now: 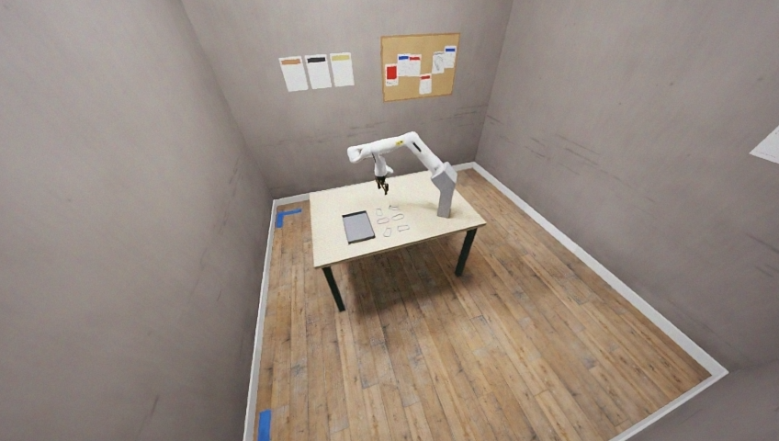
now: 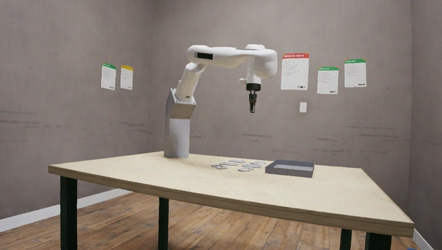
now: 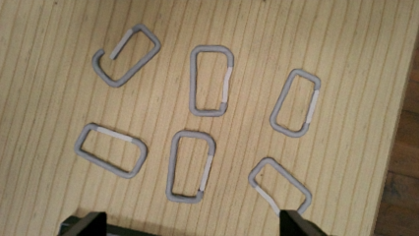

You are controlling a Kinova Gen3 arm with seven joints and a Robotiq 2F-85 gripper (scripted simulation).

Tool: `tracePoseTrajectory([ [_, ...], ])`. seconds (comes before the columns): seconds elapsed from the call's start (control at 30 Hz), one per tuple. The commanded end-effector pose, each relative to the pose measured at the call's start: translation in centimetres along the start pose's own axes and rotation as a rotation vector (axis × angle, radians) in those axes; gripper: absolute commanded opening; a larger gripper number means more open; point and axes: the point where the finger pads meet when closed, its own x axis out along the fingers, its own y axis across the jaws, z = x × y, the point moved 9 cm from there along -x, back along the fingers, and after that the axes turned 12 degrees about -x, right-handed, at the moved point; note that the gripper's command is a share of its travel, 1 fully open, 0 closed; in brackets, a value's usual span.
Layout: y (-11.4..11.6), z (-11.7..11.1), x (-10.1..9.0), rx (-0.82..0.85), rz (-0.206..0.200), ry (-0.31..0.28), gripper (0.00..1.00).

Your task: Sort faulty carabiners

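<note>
Six grey carabiners lie flat on the table. In the wrist view, the upper-left carabiner [image 3: 139, 66] has its pale gate [image 3: 121, 44] swung inward, with a gap at the hook. The top-middle carabiner [image 3: 193, 81], right carabiner [image 3: 281, 100], left carabiner [image 3: 103, 163] and lower-middle carabiner [image 3: 172, 164] have gates closed. The lower-right carabiner [image 3: 290, 177] has its gate's end partly hidden by a finger. The grey tray [image 1: 360, 240] [image 2: 288, 172] stands beside them; no carabiner shows in it. My gripper [image 1: 385, 191] [image 2: 252, 111] [image 3: 193, 223] is open, empty, high above the table.
The table [image 1: 328, 251] [image 2: 186, 188] [image 3: 344, 29] carries the carabiners, the tray and the robot's grey pedestal [image 1: 445, 197] [image 2: 177, 136]. The carabiners lie close together between the tray and the pedestal. The table's edge shows at the right of the wrist view.
</note>
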Motion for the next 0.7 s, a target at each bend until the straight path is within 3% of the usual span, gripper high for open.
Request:
tracePoseTrajectory([
  [0.0, 0.0, -0.1, 0.0, 0.105, -0.021, -0.012, 1.00],
  [0.23, 0.0, -0.1, 0.0, 0.105, -0.021, -0.012, 1.00],
  [0.27, -0.3, 0.2, 6.1, 0.109, -0.020, -0.008, 1.00],
  [0.67, -0.3, 0.2, 6.1, 0.109, -0.020, -0.008, 1.00],
])
